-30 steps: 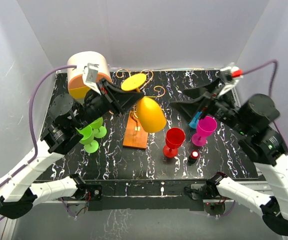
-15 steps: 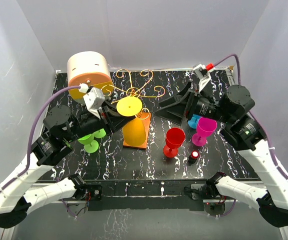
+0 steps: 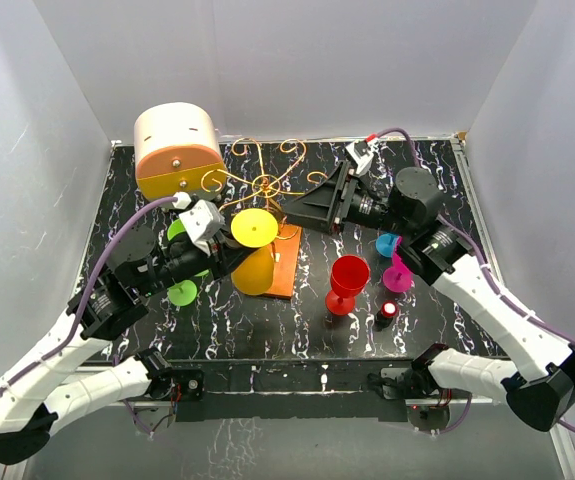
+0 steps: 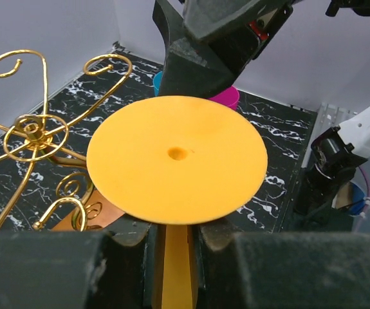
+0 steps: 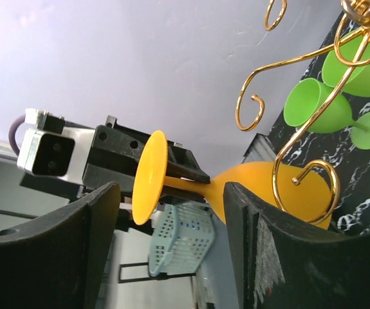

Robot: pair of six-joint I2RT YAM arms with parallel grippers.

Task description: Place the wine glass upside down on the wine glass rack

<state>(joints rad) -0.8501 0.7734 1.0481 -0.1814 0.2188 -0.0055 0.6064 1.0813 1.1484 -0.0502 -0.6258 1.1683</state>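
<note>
The left arm reaches from the near-left corner toward mid-bench. Its left tool [image 4: 175, 237] pinches the stem of the yellow wine glass [image 3: 255, 270], held foot up and bowl down, just nearside of the wine glass rack [image 3: 267, 183] at the far middle. The right arm bends in from the near-right corner, with the right tool [image 5: 170, 188] spread and holding nothing beside the rack. There is one yellow glass, two green glasses [image 3: 181, 293], one red glass [image 3: 348, 275], one magenta glass [image 3: 398, 280] and one blue glass [image 3: 387, 243].
</note>
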